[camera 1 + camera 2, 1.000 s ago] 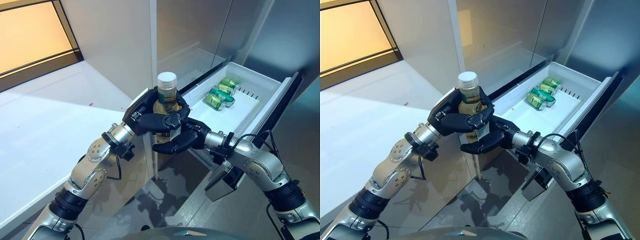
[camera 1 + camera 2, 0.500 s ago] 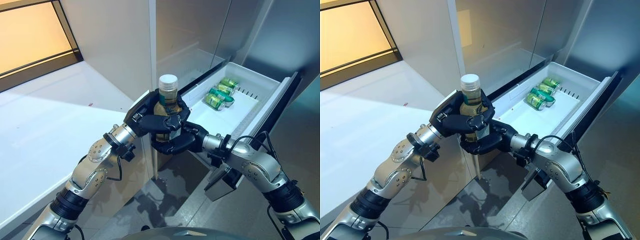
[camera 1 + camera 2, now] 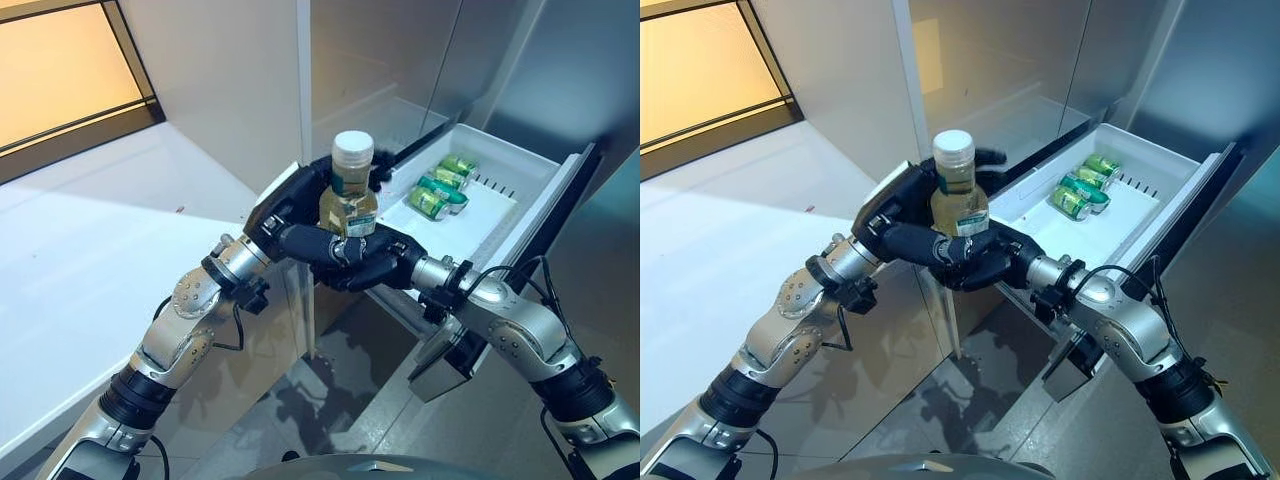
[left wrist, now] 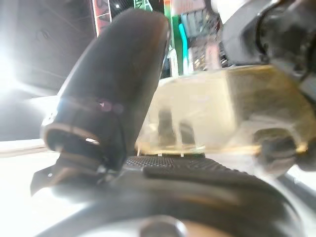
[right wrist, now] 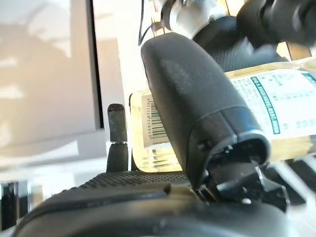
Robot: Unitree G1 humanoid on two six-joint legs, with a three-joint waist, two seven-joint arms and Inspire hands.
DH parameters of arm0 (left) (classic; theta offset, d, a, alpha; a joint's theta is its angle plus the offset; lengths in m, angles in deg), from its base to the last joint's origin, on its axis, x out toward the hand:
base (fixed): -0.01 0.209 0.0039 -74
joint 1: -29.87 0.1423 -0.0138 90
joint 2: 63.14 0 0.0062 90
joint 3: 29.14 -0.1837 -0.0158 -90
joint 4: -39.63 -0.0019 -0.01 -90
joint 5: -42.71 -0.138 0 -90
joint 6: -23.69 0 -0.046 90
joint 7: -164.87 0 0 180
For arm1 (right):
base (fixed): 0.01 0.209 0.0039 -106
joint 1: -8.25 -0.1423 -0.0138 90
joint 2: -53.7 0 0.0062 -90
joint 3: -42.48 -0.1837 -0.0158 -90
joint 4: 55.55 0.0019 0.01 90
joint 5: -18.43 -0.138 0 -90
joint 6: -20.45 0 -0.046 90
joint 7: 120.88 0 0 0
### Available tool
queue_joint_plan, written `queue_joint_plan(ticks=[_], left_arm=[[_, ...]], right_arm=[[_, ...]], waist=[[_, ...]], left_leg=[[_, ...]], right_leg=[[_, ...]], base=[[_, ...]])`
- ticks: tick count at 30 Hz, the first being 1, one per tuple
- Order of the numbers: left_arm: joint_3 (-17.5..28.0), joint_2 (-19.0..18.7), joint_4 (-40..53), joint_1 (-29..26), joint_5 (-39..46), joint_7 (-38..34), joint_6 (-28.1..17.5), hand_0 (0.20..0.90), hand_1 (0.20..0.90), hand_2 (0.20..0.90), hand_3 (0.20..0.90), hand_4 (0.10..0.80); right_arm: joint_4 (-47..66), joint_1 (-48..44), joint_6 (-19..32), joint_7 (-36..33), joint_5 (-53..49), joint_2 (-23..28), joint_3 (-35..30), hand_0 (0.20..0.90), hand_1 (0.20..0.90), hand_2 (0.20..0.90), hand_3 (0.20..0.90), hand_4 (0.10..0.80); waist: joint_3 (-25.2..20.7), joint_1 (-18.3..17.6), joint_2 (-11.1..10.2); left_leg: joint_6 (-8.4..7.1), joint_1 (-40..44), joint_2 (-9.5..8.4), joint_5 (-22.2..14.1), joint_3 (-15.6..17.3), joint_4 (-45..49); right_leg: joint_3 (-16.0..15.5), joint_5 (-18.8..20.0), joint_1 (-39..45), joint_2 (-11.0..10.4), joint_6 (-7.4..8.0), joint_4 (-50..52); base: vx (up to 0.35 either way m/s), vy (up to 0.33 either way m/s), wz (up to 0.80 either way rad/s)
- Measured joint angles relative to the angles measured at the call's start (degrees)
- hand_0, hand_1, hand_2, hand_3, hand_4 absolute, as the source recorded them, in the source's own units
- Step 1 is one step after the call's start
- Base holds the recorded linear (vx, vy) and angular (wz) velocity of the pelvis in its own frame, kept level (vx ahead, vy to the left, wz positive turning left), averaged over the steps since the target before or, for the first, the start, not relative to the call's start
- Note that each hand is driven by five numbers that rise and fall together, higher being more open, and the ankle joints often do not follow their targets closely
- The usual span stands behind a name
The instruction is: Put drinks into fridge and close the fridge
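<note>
Clear plastic bottle of yellowish drink with a white screw cap (image 3: 350, 190) is standing upright between both hands: the left hand (image 3: 300, 215) is opening to let go of it, the right hand (image 3: 375, 265) is gripping its base beside the white fridge drawer (image 3: 500, 215) holding green cans (image 3: 438, 190). Its label print is too small to read.

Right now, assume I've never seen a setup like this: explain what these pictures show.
This is a humanoid robot with two silver arms ending in dark fingered hands. The two wide pictures come from cameras on its head, looking down; the two close-ups come from cameras on each wrist. The left hand is opening to let go, and the right hand is gripping a bottle of pale yellow drink with a white cap, held upright in the air. Behind it a white fridge drawer stands pulled open, with green cans lying inside. A white counter lies on the robot's left.
</note>
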Motion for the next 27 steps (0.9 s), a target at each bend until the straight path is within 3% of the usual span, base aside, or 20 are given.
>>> queue_joint_plan(ticks=[5,9,13,18,22,26,27], left_arm=[[7.45,3.76,2.91,-0.09,-3.3,-8.83,-11.63,0.9,0.9,0.9,0.9,0.8],[12.28,4.94,3.08,-1.78,-6.85,-17.45,-17.74,0.9,0.9,0.9,0.9,0.8],[13.59,5.47,3.07,-1.87,-10.01,-23.69,-19.56,0.9,0.9,0.9,0.9,0.8],[13.58,5.7,3.07,-1.87,-9.79,-25.34,-19.31,0.9,0.9,0.9,0.9,0.8],[13.28,7.04,3.07,-1.97,-2.9,-17.79,-14.15,0.9,0.9,0.9,0.9,0.8],[8.53,10.16,2.16,-1.46,19.55,-3.29,4.72,0.9,0.9,0.9,0.9,0.8],[8.87,12.36,1.96,-0.41,24.14,-0.98,6.81,0.9,0.9,0.9,0.9,0.8]], right_arm=[[-3.87,0.01,0.57,-5.26,2.79,-0.07,-6.71,0.3,0.3,0.3,0.2,0.1],[-7.57,0.02,0.64,-9.03,5.1,-0.04,-10.54,0.3,0.3,0.3,0.2,0.1],[-10.0,0.13,1.55,-11.3,6.24,-0.09,-11.55,0.3,0.3,0.3,0.2,0.1],[-12.97,0.13,3.17,-13.85,8.04,-0.62,-11.63,0.3,0.3,0.3,0.2,0.1],[-16.62,0.12,4.76,-16.18,10.94,-0.75,-11.65,0.3,0.3,0.3,0.2,0.1],[-23.23,-0.7,5.21,-18.96,15.05,-0.2,-11.68,0.3,0.3,0.3,0.2,0.1],[-25.66,-1.25,5.24,-19.43,15.13,0.06,-11.69,0.3,0.3,0.3,0.2,0.1]], waist=[[0.09,0.32,-0.16],[0.1,0.35,-0.17],[0.16,0.21,-0.24],[0.17,0.35,-0.23],[0.18,0.52,-0.21],[0.64,2.09,-0.25],[0.79,2.58,-0.33]], left_leg=[[0.0,-0.17,-0.05,0.0,-0.18,0.0],[0.0,-0.25,-0.05,0.0,-0.51,0.0],[0.0,-0.29,-0.06,0.0,-0.53,0.0],[0.0,-0.29,-0.06,0.0,-0.63,0.0],[0.01,-0.29,-0.13,0.01,-1.24,0.0],[0.1,-0.32,-0.32,0.07,-1.9,0.0],[0.12,-0.32,-0.36,0.08,-1.9,0.0]], right_leg=[[-0.09,0.0,-0.13,-0.02,0.0,0.0],[-0.21,0.0,-0.12,0.01,0.0,0.0],[-0.23,0.0,-0.13,0.0,0.0,0.0],[-0.38,0.0,-0.07,0.0,0.0,0.0],[-1.32,-0.01,0.15,-0.05,0.01,0.0],[-1.6,-0.01,0.33,-0.14,0.01,0.0],[-1.63,-0.01,0.33,-0.17,0.01,0.0]], base=[[0.0,0.0,0.0],[0.004,-0.003,0.02],[0.0,0.0,0.0],[0.001,0.001,0.01],[0.005,0.004,0.08],[0.014,0.02,0.07],[0.016,0.029,0.05]])
